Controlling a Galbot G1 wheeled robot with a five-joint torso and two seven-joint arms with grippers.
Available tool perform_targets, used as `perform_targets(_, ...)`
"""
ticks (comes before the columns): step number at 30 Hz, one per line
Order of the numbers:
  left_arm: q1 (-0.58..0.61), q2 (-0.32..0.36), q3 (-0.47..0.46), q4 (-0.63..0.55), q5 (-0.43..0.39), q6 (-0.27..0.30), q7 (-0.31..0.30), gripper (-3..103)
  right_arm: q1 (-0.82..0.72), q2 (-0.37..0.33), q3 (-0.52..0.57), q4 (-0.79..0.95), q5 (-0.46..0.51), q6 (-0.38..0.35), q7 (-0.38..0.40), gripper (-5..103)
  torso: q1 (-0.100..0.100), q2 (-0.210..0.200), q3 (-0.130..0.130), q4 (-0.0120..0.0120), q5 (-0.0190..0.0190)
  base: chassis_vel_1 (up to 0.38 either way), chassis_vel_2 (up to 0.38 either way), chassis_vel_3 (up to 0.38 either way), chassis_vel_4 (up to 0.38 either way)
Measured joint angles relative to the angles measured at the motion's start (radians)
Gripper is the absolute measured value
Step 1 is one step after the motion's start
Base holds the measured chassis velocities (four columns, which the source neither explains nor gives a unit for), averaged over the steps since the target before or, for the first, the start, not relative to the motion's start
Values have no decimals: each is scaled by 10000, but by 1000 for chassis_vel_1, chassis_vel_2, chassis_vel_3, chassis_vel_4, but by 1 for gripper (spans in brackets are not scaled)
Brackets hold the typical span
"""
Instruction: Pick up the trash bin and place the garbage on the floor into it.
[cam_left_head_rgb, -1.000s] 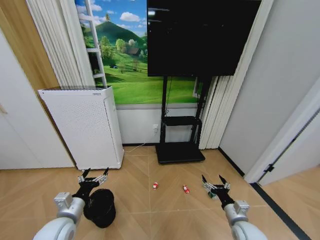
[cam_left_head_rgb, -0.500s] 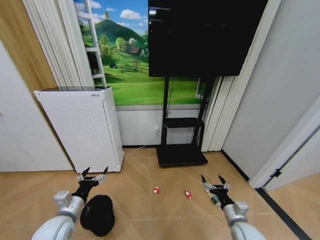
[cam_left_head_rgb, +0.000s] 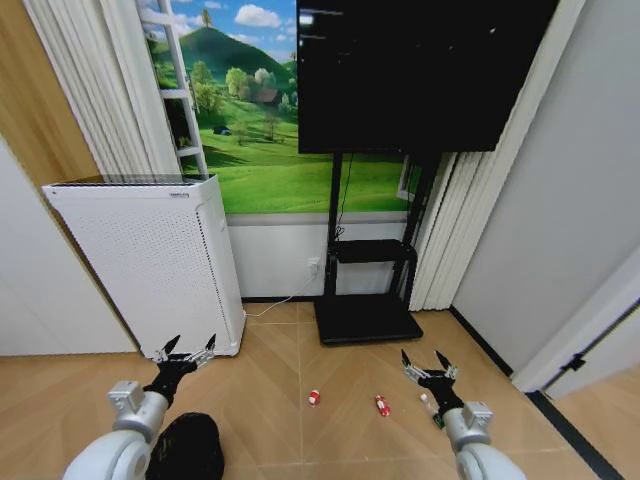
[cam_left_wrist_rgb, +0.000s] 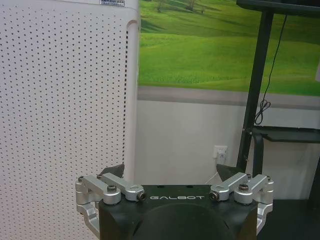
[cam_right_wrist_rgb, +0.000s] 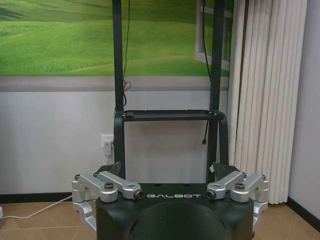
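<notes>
The black trash bin (cam_left_head_rgb: 188, 450) stands on the parquet floor (cam_left_head_rgb: 265, 375) at the lower left of the head view, just below my left arm. My left gripper (cam_left_head_rgb: 185, 350) (cam_left_wrist_rgb: 171, 172) hangs open above and beyond it, holding nothing. Two small red-and-white pieces of garbage (cam_left_head_rgb: 314, 398) (cam_left_head_rgb: 382, 405) lie mid-floor. A small clear bottle with a green label (cam_left_head_rgb: 433, 410) lies partly behind my right gripper (cam_left_head_rgb: 427, 362) (cam_right_wrist_rgb: 166, 170), which is open too and held above the floor.
A tall white perforated appliance (cam_left_head_rgb: 150, 260) (cam_left_wrist_rgb: 60, 115) stands against the wall at left. A black TV stand (cam_left_head_rgb: 365, 318) (cam_right_wrist_rgb: 170, 116) with a big screen (cam_left_head_rgb: 420, 70) is straight ahead. Pleated curtains (cam_left_head_rgb: 445, 240) and a grey wall close the right side.
The whole head picture has shifted: the camera moved, so the bin and litter sit lower in view and the appliance looks nearer. Both grippers keep the same open pose.
</notes>
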Motion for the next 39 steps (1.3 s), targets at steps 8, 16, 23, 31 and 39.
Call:
perform_targets(8,-52,5,1,7,24,118,-3,100,18,31,-47,-105,120,-41,38,100,-125,-320,-183,1,0,0,0,0,0)
perform_targets(16,-163,-42,76,210,113,153,21,100,50,23,-43,-322,285,-24,145,100,-297,-718,-410,1,-1,0,0,0,0)
perform_targets(23,-172,-23,33,297,101,151,30,100,53,0,-23,-446,396,43,178,100,-426,-1030,-593,1,0,0,0,0,0)
perform_targets(31,-126,-4,17,353,128,-2,120,100,14,108,-58,-588,355,155,220,100,-564,-1371,-798,0,0,0,0,0,0)
perform_targets(39,-134,108,27,356,164,-64,170,100,-33,205,-47,-607,316,316,263,100,-720,-1781,-1052,0,-1,0,0,0,0)
